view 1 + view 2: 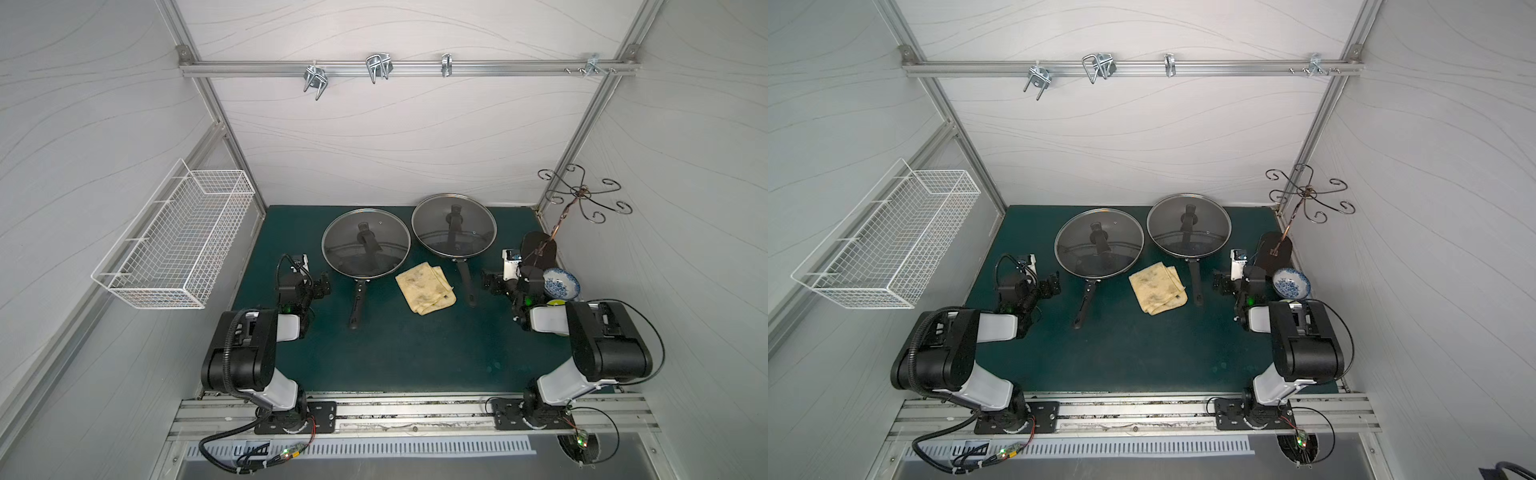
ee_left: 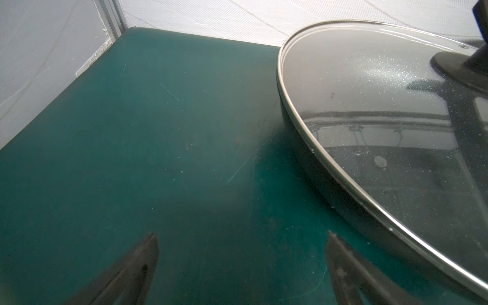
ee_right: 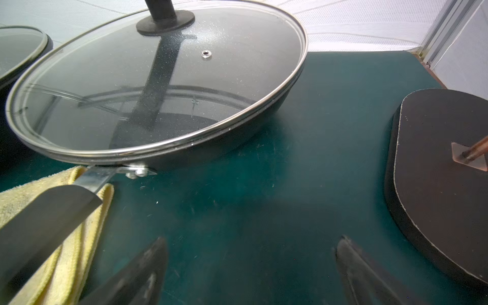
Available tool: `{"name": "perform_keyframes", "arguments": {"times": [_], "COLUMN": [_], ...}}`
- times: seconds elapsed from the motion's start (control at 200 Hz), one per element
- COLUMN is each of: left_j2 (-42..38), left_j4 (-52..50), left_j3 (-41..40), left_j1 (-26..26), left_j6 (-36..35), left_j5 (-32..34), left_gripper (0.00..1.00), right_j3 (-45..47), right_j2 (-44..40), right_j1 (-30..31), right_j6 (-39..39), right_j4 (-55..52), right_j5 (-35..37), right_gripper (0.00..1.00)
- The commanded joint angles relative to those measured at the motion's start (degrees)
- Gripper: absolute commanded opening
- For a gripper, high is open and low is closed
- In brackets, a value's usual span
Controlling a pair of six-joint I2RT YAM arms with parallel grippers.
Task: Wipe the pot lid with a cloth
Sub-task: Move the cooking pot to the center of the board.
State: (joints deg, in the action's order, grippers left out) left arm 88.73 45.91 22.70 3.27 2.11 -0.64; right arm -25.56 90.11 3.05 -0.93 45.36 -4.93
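Observation:
Two black pans stand at the back of the green mat, each under a glass pot lid with a black knob: one lid (image 1: 365, 243) (image 2: 383, 118) on the left, the other lid (image 1: 454, 226) (image 3: 158, 87) on the right. The cloth (image 1: 424, 287) (image 1: 1157, 289), pale yellow and stained, lies folded between the two pan handles. In the right wrist view the cloth (image 3: 68, 237) runs under the right pan's handle (image 3: 45, 219). My left gripper (image 1: 322, 284) (image 2: 241, 235) hovers open just left of the left pan. My right gripper (image 1: 490, 282) (image 3: 253, 240) is open, right of the right pan's handle. Both are empty.
A white wire basket (image 1: 174, 245) hangs on the left wall. A wire mug tree (image 1: 582, 195) on a dark base (image 3: 435, 171) stands at the back right, with a blue-and-white bowl (image 1: 561, 282) beside the right arm. Metal hooks (image 1: 378, 66) hang from the back rail.

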Motion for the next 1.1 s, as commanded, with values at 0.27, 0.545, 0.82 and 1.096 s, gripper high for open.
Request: {"name": "perform_keyframes", "arguments": {"times": [0.27,0.545,0.82,1.096], "left_j2": [0.21,-0.09,-10.52,-25.69], "left_j4": [1.31,1.78,-7.40,-23.94], "left_j3": [1.74,1.41,2.09,5.92], "left_j1": [-0.19,-0.19,-0.75,-4.46], "left_j6": [-0.42,-0.44,-2.61,-5.29], "left_j5": [0.48,0.47,-3.64,-7.47], "left_gripper": [1.00,1.00,1.00,1.00], "right_j3": [-0.65,-0.11,-0.18,-5.35], "right_j2": [0.10,-0.67,-9.87,-22.68], "right_j1": [-0.18,-0.15,1.87,9.71], "right_j6": [0.14,-0.65,-2.57,-5.91], "right_j4": [-1.02,-0.58,-8.76,-26.36], "right_j5": [-1.35,-2.45,-2.28,0.35], "right_gripper": [0.99,0.99,0.99,0.99]}}
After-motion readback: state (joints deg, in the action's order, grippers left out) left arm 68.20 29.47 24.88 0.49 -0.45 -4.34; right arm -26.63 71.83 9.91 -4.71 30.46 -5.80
